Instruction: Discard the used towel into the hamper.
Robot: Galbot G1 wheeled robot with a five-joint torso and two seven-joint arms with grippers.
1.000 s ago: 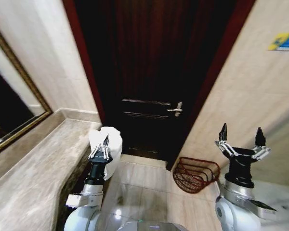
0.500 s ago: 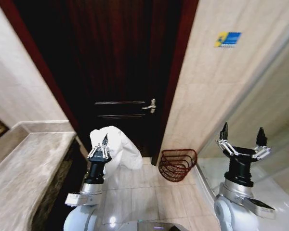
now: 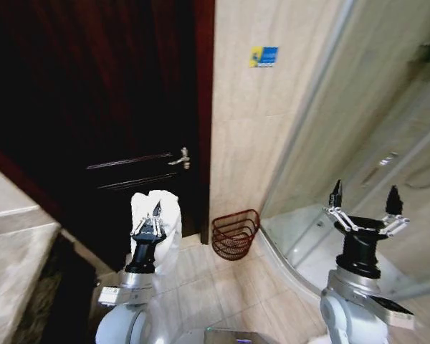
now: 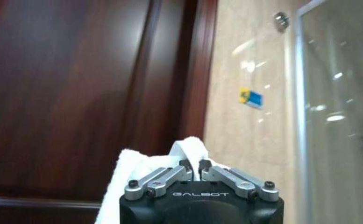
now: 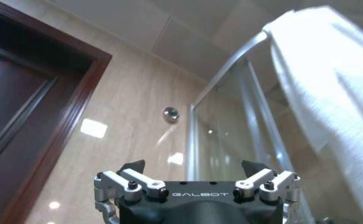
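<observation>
White towel pinched in left hand — right hand spread wide — hamper ahead.

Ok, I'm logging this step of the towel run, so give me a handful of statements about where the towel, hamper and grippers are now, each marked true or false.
1. The left gripper is shut on the white towel. True.
2. The towel already lies in the hamper. False: it is held up in the gripper, apart from the hamper.
3. The right gripper is open and holds nothing. True.
4. The hamper stands on the stone counter. False: it stands on the floor by the tiled wall.
</observation>
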